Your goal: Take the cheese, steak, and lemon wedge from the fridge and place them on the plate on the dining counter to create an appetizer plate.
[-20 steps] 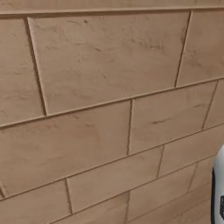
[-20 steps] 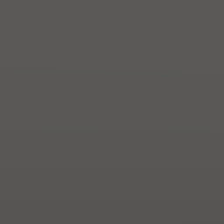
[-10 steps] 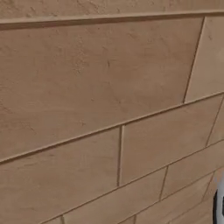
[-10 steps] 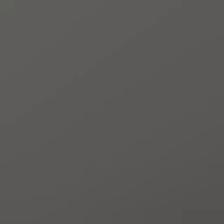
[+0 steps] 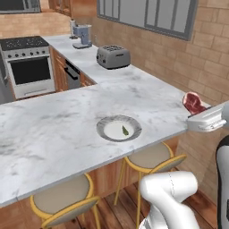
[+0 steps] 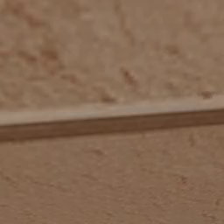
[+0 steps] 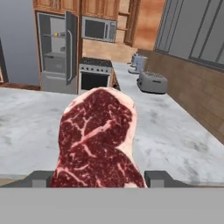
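The steak [image 7: 98, 140], a red marbled slab with a whitish rim, stands upright between my gripper's [image 7: 99, 177] two dark fingertips, which are shut on it. In the left base view the steak [image 5: 193, 102] hangs at the right end of the dining counter [image 5: 49, 129], with the gripper [image 5: 197, 112] just under it. The round grey plate [image 5: 108, 123] lies mid-counter, well left of the gripper. The small lemon wedge [image 5: 125, 130] rests on the plate. Far behind, the fridge [image 7: 54, 52] stands open; a yellow speck on its upper shelf is too small to name as the cheese.
A toaster [image 5: 113, 57], a coffee machine [image 5: 82, 36] and a stove [image 5: 27, 62] stand along the back counter. Yellow-framed stools [image 5: 152, 159] sit under the dining counter's near edge. A brick wall [image 6: 112, 65] is very close in the right base view.
The base has moved: the left base view swung from close brick wall to the dining counter with the plate, and the right base view went from flat grey to brick.
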Controlling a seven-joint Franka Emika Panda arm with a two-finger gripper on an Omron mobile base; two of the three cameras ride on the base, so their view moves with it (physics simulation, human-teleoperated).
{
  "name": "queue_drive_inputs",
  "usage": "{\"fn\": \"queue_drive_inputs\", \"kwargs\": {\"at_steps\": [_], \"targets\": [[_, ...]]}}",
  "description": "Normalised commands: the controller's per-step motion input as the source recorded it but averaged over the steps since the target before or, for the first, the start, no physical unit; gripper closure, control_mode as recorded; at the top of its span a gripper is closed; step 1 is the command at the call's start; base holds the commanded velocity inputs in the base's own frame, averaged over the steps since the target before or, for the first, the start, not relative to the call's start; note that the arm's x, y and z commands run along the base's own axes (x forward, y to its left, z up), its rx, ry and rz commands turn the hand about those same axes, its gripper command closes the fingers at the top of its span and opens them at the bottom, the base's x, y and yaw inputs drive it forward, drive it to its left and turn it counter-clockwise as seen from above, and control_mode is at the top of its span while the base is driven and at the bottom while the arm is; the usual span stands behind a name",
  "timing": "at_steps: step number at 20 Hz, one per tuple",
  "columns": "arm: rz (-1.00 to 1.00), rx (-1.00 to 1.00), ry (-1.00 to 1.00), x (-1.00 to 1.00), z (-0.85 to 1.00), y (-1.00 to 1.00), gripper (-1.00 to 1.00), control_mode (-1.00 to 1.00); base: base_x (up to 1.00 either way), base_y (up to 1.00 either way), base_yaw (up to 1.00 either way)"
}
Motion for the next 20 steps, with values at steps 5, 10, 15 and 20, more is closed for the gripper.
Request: {"fn": "queue_drive_inputs", "kwargs": {"at_steps": [5,10,15,20], "targets": [[0.0,0.0,0.0,0.0,0.0,0.0,1.0,1.0,0.89,0.26,-0.03],[0.0,0.0,0.0,0.0,0.0,0.0,1.0,1.0,0.49,0.0,0.0],[0.0,0.0,0.0,0.0,0.0,0.0,1.0,1.0,0.09,0.0,0.0],[0.0,0.0,0.0,0.0,0.0,0.0,1.0,1.0,0.14,0.08,0.05]]}}
